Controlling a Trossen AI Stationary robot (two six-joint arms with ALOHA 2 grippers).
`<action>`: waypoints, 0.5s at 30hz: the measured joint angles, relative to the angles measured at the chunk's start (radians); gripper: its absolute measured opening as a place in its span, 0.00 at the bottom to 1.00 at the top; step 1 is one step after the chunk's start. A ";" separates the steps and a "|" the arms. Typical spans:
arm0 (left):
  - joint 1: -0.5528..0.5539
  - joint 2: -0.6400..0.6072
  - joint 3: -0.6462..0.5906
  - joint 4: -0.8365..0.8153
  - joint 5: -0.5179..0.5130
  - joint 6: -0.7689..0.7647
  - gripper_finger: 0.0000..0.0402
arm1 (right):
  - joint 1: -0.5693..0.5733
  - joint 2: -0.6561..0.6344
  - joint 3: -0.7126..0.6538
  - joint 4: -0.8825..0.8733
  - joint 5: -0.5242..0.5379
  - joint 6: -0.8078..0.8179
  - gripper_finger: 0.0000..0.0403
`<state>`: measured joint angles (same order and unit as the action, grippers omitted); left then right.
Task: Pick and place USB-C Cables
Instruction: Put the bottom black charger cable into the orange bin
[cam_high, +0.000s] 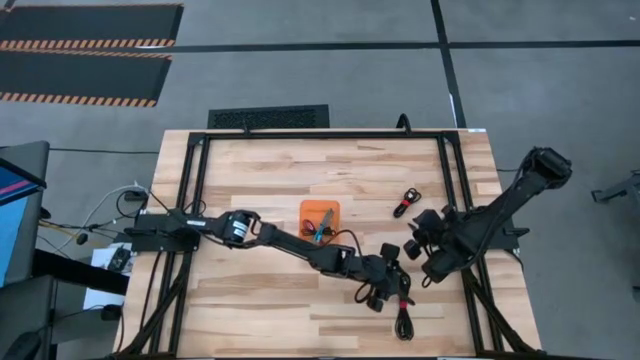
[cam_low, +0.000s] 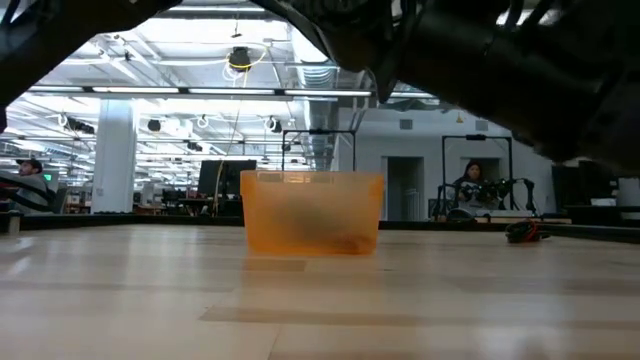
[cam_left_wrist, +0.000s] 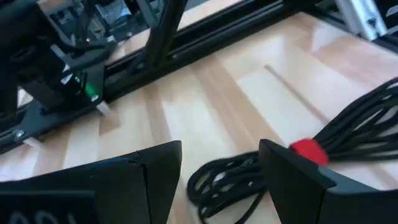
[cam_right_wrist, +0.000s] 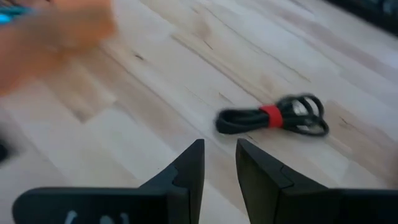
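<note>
A black cable bundle (cam_high: 402, 316) with a red tie (cam_left_wrist: 307, 150) lies near the table's near edge. My left gripper (cam_left_wrist: 221, 163) (cam_high: 392, 290) is open above it, one finger on each side of the bundle's looped end (cam_left_wrist: 222, 182); I cannot tell whether they touch it. A smaller black cable with a red tie (cam_high: 405, 203) (cam_right_wrist: 273, 118) (cam_low: 525, 232) lies on the bare wood right of the orange bin (cam_high: 320, 216) (cam_low: 312, 212). The bin holds a teal-blue tool (cam_high: 321, 226). My right gripper (cam_right_wrist: 220, 155) (cam_high: 412, 243) hovers near the small cable with a narrow gap between its fingers.
A black metal frame (cam_high: 455, 190) runs along the table's far, left and right sides. The bin stands mid-table, far of the left arm's forearm. Bare wood lies left of the bin. In the low view people sit at desks in the room beyond the table.
</note>
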<state>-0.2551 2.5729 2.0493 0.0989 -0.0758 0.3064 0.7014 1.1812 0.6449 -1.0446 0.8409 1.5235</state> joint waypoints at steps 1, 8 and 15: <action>0.006 0.000 -0.010 0.008 0.003 0.000 0.51 | 0.011 0.000 0.010 0.001 0.016 -0.008 0.29; 0.022 0.000 -0.038 0.018 0.071 -0.027 0.51 | 0.082 0.000 0.053 0.001 0.091 -0.017 0.29; 0.020 0.000 -0.038 0.001 0.069 -0.015 0.51 | 0.102 0.000 0.055 0.012 0.105 -0.014 0.29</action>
<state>-0.2356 2.5729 2.0113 0.0998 -0.0065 0.2912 0.8032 1.1812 0.6998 -1.0328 0.9455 1.5097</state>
